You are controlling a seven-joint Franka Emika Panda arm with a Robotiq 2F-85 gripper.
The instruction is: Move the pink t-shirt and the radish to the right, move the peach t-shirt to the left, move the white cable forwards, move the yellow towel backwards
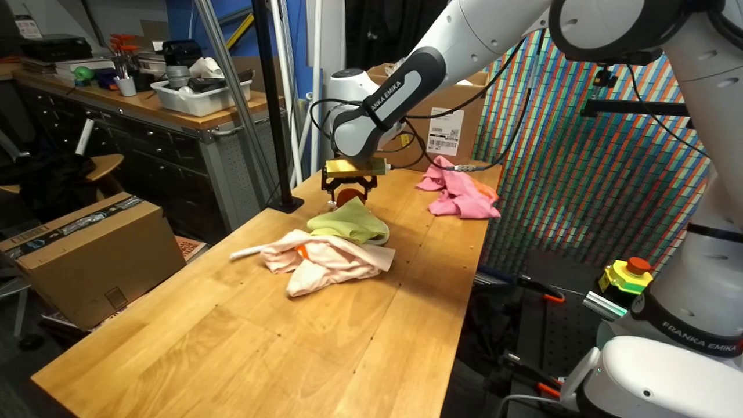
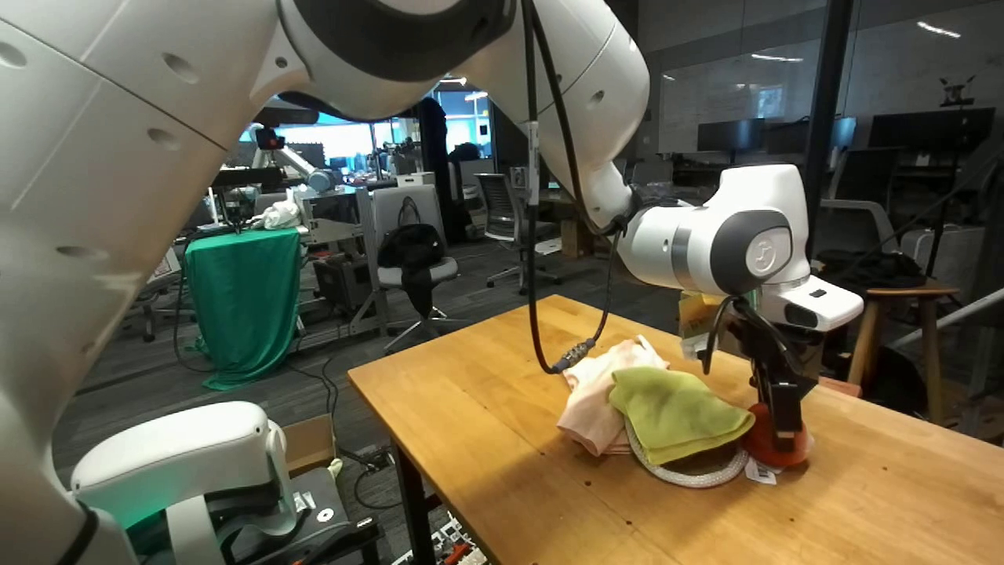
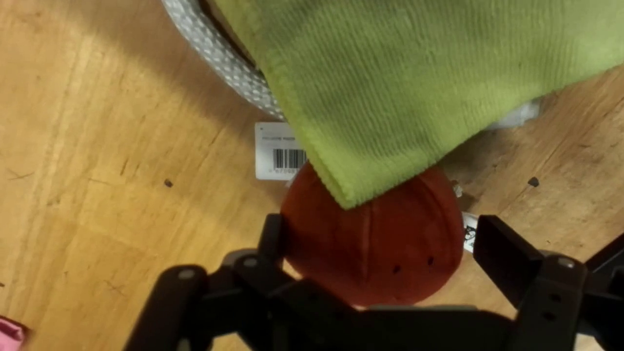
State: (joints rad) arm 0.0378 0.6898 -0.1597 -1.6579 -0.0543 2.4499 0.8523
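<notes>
Our fingers (image 3: 507, 258) stand wide astride the radish (image 3: 385, 251), gripping nothing; we should centre them before closing, sparing the overlapping yellow towel (image 3: 399, 83).

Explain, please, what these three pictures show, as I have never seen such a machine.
This is a robot arm ending in a pincer. Two pictures come from cameras standing outside it; the close-up comes from its wrist. On the wooden table lie a pink t-shirt and, apart from it, a peach t-shirt against a yellow towel, with a white cable partly covered. The pincer stands open around a red radish, which a towel corner partly overlaps. A gap shows beside one finger, so nothing seems held.
</notes>
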